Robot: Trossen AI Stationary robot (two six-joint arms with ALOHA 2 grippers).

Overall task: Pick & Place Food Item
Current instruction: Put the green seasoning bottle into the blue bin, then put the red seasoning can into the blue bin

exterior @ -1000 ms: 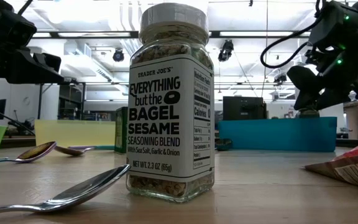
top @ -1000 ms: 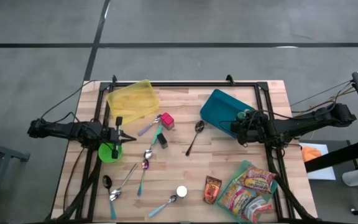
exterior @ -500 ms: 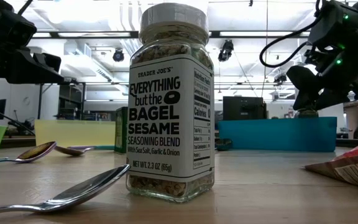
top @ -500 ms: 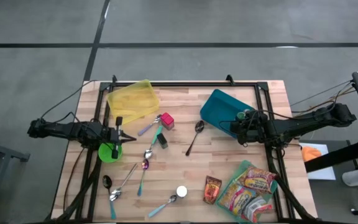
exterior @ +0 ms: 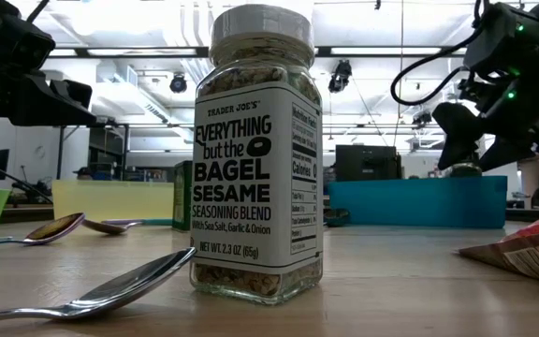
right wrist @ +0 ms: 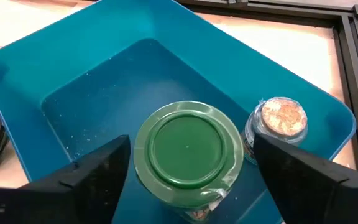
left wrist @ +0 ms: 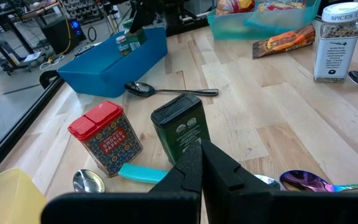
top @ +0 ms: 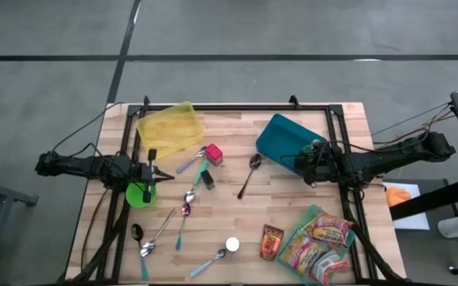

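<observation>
A: Right wrist view — right gripper (right wrist: 188, 171) fingers (right wrist: 92, 171) spread wide, clear of the green-lidded jar (right wrist: 187, 152) standing in the teal bin (right wrist: 36, 56).

B: Release step, I'd judge. Next — lift straight, avoid the second jar (right wrist: 281, 118). Left gripper (left wrist: 202, 163) pressed together, parked.

I see my right gripper (top: 307, 164) near the table's right edge toward the far side, arm reaching in from the right, fingers (right wrist: 98, 168) spread wide. My left gripper (top: 156, 171) waits at the left edge, fingers pressed together.
</observation>
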